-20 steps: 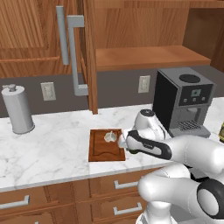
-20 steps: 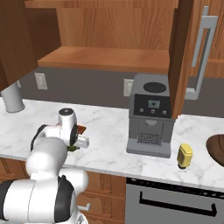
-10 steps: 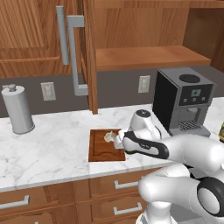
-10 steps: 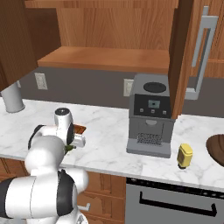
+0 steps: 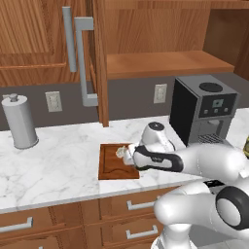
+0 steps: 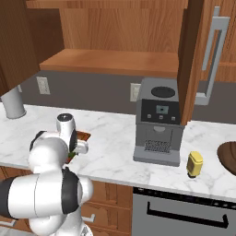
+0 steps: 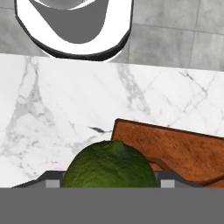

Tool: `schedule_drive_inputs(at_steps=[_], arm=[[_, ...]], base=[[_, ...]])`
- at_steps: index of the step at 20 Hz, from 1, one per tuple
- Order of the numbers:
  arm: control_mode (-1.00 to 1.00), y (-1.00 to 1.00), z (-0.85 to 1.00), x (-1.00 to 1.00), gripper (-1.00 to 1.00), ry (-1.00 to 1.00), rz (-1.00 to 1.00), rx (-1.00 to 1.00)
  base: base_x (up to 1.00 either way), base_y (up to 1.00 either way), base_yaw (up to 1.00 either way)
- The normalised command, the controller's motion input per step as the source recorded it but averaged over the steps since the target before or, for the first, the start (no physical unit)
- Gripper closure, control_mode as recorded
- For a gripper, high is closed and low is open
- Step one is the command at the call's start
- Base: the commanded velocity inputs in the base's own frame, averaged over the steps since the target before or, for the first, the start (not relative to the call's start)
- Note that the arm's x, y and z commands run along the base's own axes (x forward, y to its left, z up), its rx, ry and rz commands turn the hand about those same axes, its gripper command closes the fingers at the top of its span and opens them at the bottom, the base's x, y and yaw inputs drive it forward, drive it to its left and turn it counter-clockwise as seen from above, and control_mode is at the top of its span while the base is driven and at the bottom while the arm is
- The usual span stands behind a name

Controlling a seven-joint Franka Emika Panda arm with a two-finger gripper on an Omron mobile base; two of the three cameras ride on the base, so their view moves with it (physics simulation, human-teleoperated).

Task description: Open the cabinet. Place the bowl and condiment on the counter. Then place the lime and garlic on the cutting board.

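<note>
Holding the lime (image 7: pixel 109 164), the pincer (image 5: pixel 127 154) hangs over the cutting board (image 5: pixel 111 165) on the white marble table (image 5: pixel 53 160). The garlic (image 5: pixel 120 152) sits on that board.

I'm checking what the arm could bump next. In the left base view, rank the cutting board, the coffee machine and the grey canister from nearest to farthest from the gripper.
1. Cutting board: right under the gripper.
2. Coffee machine: to the right, at the back of the counter.
3. Grey canister: far left, by the wall.
</note>
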Motion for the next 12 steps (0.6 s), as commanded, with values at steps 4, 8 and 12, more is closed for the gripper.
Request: schedule_drive_inputs(at_steps=[4, 8, 12], arm=[[-1.00, 0.18, 0.00, 0.18, 1.00, 0.00, 0.03, 0.01], [-1.00, 0.22, -0.09, 0.14, 1.00, 0.00, 0.03, 0.00], [-1.00, 0.25, -0.14, 0.16, 1.00, 0.01, 0.03, 0.00]], base=[[0.00, 0.00, 0.00], [0.00, 0.00, 0.00], [0.00, 0.00, 0.00]])
